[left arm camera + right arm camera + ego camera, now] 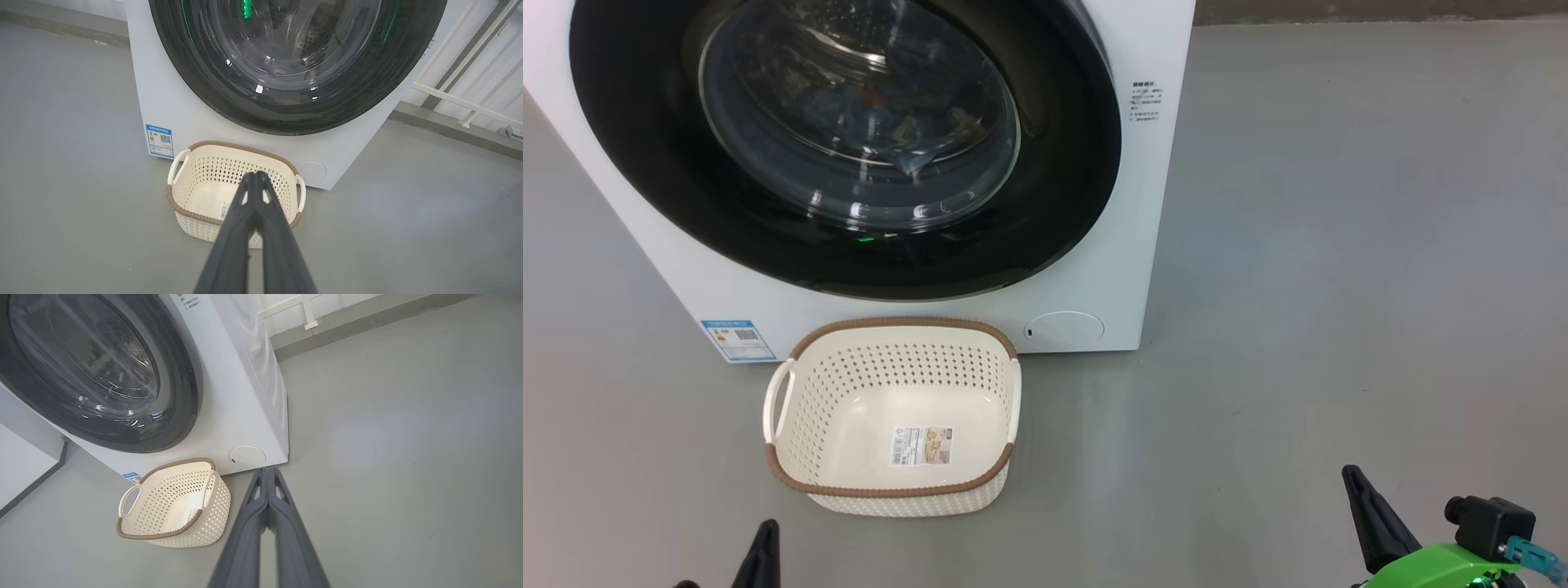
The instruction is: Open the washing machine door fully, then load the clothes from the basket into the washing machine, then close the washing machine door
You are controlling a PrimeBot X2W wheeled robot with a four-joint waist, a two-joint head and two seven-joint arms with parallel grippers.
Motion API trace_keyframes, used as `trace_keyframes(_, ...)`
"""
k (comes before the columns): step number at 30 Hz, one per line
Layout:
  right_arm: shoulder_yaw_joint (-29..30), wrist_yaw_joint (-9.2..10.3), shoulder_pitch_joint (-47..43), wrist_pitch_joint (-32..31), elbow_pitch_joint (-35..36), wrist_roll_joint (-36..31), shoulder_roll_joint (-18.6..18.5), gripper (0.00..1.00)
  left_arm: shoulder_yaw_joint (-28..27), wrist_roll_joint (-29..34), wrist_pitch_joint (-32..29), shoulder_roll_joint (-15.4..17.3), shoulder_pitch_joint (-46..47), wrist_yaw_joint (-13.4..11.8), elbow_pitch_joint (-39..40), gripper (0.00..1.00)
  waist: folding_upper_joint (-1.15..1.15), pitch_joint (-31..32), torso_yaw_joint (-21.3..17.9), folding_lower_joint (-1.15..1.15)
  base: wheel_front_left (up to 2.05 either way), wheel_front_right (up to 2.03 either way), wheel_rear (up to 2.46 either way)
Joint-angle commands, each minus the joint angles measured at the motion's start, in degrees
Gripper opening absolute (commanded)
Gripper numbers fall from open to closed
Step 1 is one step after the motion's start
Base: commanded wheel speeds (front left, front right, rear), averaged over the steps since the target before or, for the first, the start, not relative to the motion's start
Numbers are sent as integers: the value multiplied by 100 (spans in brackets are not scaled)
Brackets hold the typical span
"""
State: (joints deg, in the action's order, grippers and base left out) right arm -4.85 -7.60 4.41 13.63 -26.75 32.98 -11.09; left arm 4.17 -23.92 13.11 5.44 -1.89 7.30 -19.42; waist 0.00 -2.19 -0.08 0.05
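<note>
One washing machine (pixel 1147 204), its door (pixel 645 180) shut. The head view catches blue clothes (pixel 907 135) behind the glass, the right wrist view the machine's side panel. One basket (pixel 241 148) sits just beyond the left gripper (pixel 255 176) and left of the right gripper (pixel 267 471) — two grippers, jaws pressed together, gripping nothing.

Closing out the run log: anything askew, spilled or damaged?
Nothing stands out. Door looks shut, with the clothes inside behind the glass. Basket sits upright and empty on the floor by the machine. Left gripper and right gripper are shut, holding nothing.
</note>
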Motion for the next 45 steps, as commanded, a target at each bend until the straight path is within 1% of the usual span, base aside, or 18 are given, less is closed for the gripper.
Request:
trace_keyframes(1,46,1,6,-28,162,141,-58,0,-61,-131,-28,89,129,1,139,0,0,4,1,7,0,0,0)
trace_keyframes(3,64,1,9,-61,178,240,-43,0,-78,-245,-61,83,141,1,143,0,0,2,1,-1,0,0,0)
trace_keyframes(5,82,1,15,-93,193,335,-29,0,-94,-356,-92,78,156,2,147,0,0,-1,1,-4,0,0,0)
trace_keyframes(45,457,4,77,-773,571,2304,271,0,-441,-2637,-754,-40,391,8,281,0,0,69,3,-4,0,0,0)
